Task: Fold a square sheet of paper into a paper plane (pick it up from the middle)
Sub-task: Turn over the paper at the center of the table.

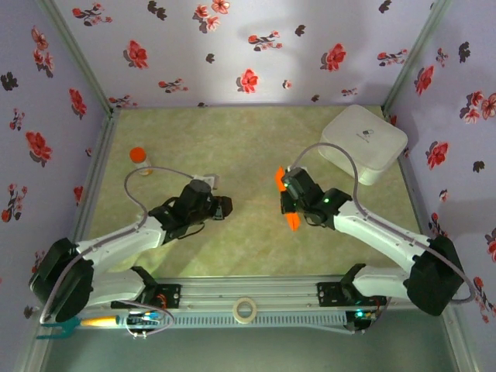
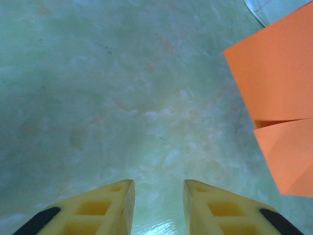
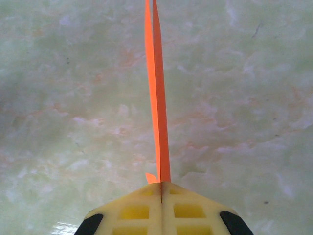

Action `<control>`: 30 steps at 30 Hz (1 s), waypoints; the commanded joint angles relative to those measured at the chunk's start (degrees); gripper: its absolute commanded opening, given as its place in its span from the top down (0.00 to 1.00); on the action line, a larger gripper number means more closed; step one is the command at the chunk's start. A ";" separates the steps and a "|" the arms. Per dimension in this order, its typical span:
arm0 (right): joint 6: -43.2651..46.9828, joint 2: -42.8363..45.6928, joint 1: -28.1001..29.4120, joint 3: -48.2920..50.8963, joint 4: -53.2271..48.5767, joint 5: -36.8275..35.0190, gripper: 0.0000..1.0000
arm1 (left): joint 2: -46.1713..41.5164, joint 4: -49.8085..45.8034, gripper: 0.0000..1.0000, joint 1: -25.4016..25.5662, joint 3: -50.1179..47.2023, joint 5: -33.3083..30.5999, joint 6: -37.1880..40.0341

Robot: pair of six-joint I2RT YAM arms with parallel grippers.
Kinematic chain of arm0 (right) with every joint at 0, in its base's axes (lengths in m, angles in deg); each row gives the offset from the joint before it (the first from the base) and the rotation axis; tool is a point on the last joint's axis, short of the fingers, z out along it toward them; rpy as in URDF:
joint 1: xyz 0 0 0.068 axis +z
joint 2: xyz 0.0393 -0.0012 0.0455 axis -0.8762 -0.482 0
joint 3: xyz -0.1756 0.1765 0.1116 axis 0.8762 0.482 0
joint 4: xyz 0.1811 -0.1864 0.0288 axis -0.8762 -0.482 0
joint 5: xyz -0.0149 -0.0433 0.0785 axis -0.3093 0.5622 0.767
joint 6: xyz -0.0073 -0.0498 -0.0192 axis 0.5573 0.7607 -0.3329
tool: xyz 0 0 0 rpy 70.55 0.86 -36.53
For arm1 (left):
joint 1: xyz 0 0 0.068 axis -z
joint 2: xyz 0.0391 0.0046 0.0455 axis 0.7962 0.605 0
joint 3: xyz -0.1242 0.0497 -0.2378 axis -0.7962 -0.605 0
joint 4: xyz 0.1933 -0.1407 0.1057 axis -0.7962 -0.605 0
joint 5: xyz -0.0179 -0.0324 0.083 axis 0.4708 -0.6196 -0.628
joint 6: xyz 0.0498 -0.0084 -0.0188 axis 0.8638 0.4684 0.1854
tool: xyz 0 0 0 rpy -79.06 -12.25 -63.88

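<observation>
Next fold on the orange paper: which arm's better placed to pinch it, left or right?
Left, likely. The right end effector is shut on the folded paper, holding it edge-on. The left end effector is empty, jaws apart, with the paper close on its right.

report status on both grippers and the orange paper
Right gripper shut on folded paper, seen edge-on. Left gripper open, empty, paper off to its right. White case, orange-capped bottle far off to the sides.
</observation>
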 commanded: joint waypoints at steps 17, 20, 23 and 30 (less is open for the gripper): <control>8.11 -5.46 6.77 -11.25 -11.99 -26.39 0.99 | -8.26 -3.72 0.64 -3.39 -4.31 -3.96 0.22; 8.71 -7.19 7.72 -12.80 -13.12 -29.34 0.99 | -8.80 -4.33 0.64 -3.84 -4.40 -3.98 0.14; 8.99 -8.99 8.70 -13.75 -14.17 -32.43 0.99 | -9.82 -5.51 0.64 -4.14 -4.39 -4.16 0.09; 8.10 -14.85 11.67 -15.43 -15.85 -38.28 0.98 | -14.60 -7.87 0.63 -4.80 -6.67 -6.48 -1.70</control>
